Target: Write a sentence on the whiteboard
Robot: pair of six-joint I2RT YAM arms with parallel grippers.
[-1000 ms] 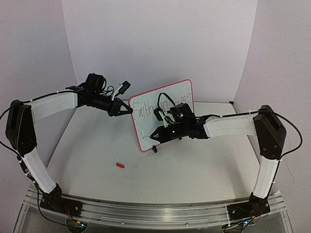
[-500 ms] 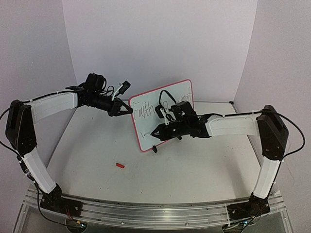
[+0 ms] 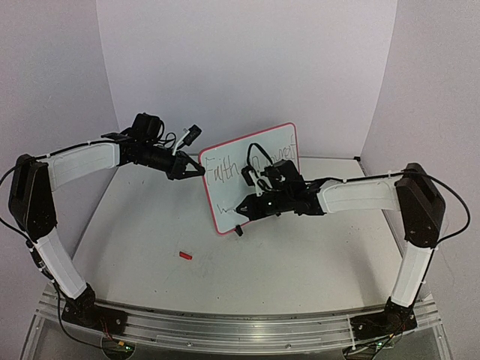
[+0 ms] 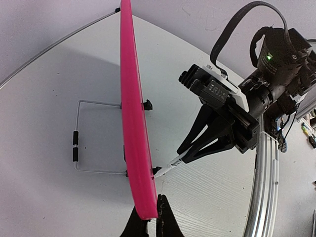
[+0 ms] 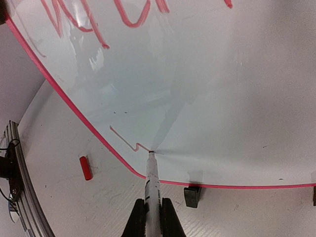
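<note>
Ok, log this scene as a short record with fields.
whiteboard: upright on its wire stand
left pincer: shut on the whiteboard's side edge
right pincer: shut on the marker, tip touching the board's lower left
writing: one red line across the top; below it, a short first stroke
cap: red, lying on the table before the board

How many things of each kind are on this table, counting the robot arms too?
Robot arms: 2 (left arm, right arm)
Whiteboard: 1
Marker: 1
Red cap, lying loose on the table: 1
Total: 5
</note>
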